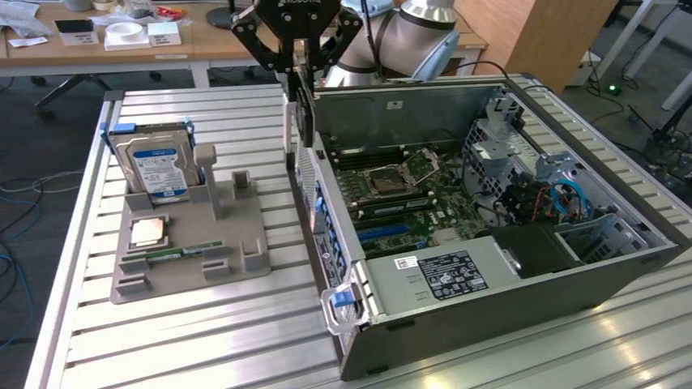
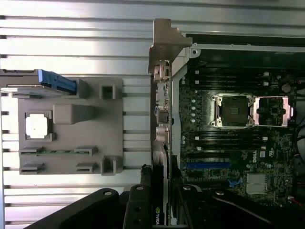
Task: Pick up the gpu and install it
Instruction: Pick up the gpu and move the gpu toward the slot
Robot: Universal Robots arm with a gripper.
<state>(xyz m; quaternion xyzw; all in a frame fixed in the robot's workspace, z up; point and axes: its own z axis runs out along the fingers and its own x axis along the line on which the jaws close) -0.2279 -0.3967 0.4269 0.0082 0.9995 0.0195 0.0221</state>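
Your gripper (image 2: 163,202) has its fingers (image 2: 138,207) pinched on the gpu (image 2: 162,119), one on each face, with the card hanging edge-on and its silver bracket (image 2: 164,40) at the end away from the grip. In the exterior view the card sits over the left wall of the open computer case (image 1: 487,324), between the grey parts tray (image 2: 71,129) and the motherboard (image 2: 238,143), touching neither. So I judge the pick-up done and the install under way. Seating it calls for lining the card's lower edge up with an expansion slot (likely the blue slot (image 2: 206,165), though I cannot be sure) and keeping the bracket clear of the wall. Beyond, the hard drive (image 1: 160,166) stands upright in the tray.
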